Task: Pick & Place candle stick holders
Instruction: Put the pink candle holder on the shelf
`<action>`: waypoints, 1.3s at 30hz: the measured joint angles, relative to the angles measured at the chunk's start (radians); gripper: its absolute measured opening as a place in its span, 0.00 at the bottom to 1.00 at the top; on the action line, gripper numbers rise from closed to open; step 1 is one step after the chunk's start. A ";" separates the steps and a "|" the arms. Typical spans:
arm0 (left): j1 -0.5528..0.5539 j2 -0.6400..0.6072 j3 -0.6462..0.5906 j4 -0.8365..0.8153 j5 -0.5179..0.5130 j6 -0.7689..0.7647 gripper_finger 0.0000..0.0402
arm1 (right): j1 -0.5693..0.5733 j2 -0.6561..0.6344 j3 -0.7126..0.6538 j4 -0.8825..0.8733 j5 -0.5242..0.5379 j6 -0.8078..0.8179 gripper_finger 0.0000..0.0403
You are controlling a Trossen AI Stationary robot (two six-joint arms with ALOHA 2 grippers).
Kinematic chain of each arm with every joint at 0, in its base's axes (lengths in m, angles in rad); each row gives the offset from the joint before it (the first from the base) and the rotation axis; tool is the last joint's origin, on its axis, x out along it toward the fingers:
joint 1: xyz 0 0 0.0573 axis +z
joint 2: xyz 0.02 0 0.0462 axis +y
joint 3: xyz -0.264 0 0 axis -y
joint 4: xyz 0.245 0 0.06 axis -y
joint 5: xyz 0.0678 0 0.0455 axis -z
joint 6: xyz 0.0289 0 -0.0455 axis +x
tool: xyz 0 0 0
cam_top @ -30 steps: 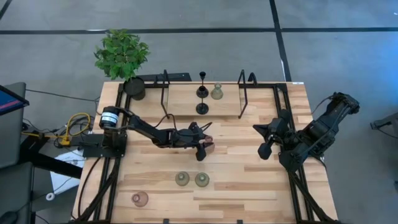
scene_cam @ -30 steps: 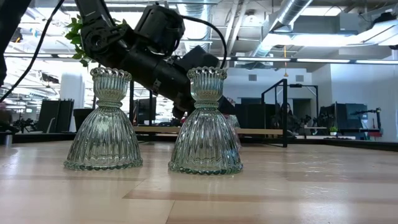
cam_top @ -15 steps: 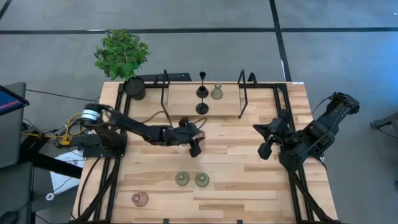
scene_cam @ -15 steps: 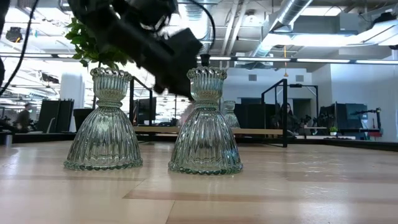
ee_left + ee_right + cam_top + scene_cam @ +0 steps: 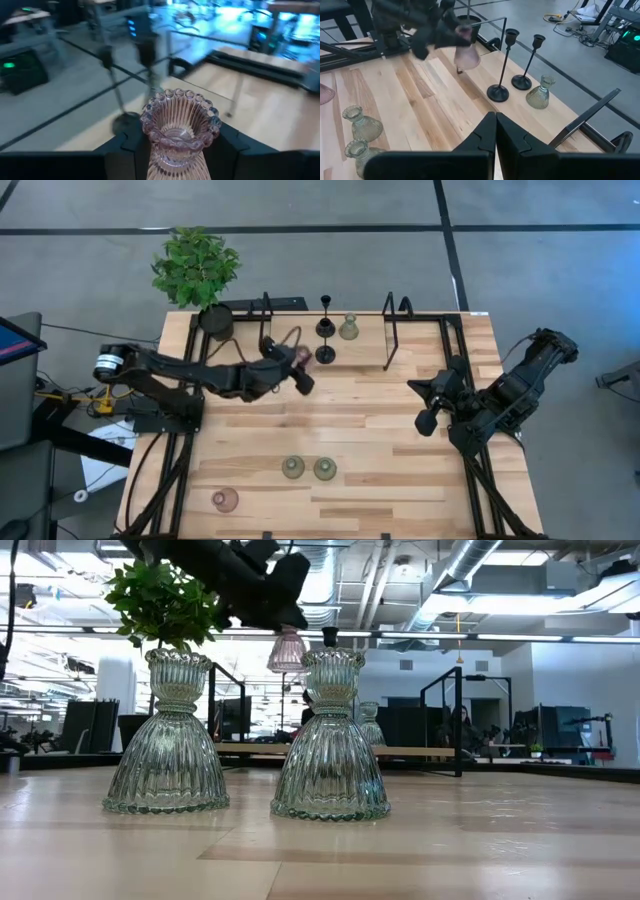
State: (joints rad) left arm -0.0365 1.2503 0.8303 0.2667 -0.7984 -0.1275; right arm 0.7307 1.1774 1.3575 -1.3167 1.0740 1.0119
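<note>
We note the left end effector [image 5: 297, 366] clamped on a pink ribbed translucent glass candle holder [image 5: 300, 355], carried clear of the light wooden bench [image 5: 380, 430] near its far side. In the left wrist view the pink holder [image 5: 179, 131] sits between the two dark fingers [image 5: 125, 150]: beaded rim around a round cup, vertical ribs running down a narrow neck. From the right wrist view it flares to a bell-shaped skirt [image 5: 466, 54], tilted, its base off the wood. The low view shows it [image 5: 287, 650] hanging under the dark arm, above the level of the nearer holders.

Just beyond it stand two black thin-stemmed candle holders with round bases [image 5: 325, 340], upright and near each other, and beside them one olive-green ribbed glass holder [image 5: 348, 328]; all three lie between two tall black wire frames [image 5: 390, 330]. The right wrist view gives them clearly: the black pair [image 5: 498, 92] and the green one [image 5: 539, 96].

Near the front edge two more olive-green bell-shaped glass holders [image 5: 308, 468] stand side by side, close but apart; in the low view they fill the foreground [image 5: 330, 740]. A second pink glass holder [image 5: 224, 500] stands at the front left corner.

The right end effector [image 5: 428, 406] waits at the bench's right side, fingers pressed together and empty, as the right wrist view shows [image 5: 495, 131].
</note>
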 joint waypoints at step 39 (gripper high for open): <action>0.368 0.221 0.002 0.243 -0.070 -0.068 0.35 | 0.000 0.000 0.000 -0.016 0.000 0.002 0.00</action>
State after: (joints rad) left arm 0.3317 1.4712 0.8322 0.5094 -0.8684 -0.1954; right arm 0.7307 1.1774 1.3575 -1.3323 1.0740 1.0134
